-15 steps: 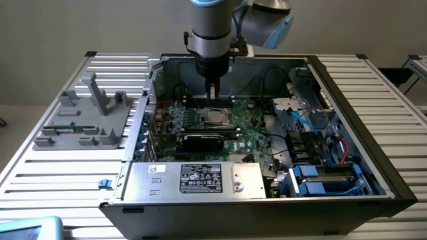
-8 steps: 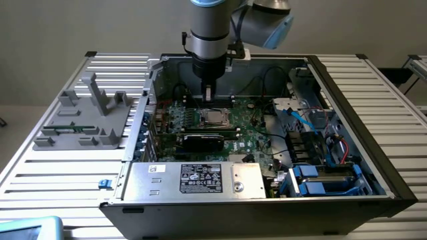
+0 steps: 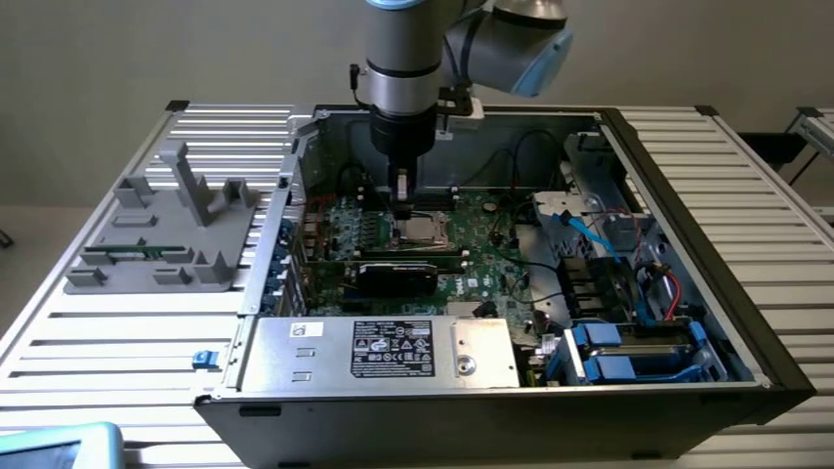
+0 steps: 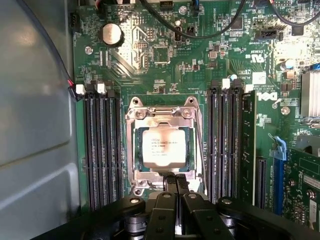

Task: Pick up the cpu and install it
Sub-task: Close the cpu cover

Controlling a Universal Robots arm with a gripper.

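Closest to the wrist camera, the claw (image 4: pixel 176 180) is hanging clenched, its 2 fingers (image 4: pixel 170 184) pressing together and grasping nothing, tips just beside the cpu (image 4: pixel 161 147). The cpu is lying flat inside the metal socket frame (image 4: pixel 160 112), between 2 banks of black memory slots (image 4: pixel 102 145) on the green motherboard (image 4: pixel 150 55), which is sitting in the open computer case (image 3: pixel 456 425) on the slatted table (image 3: pixel 117 342).
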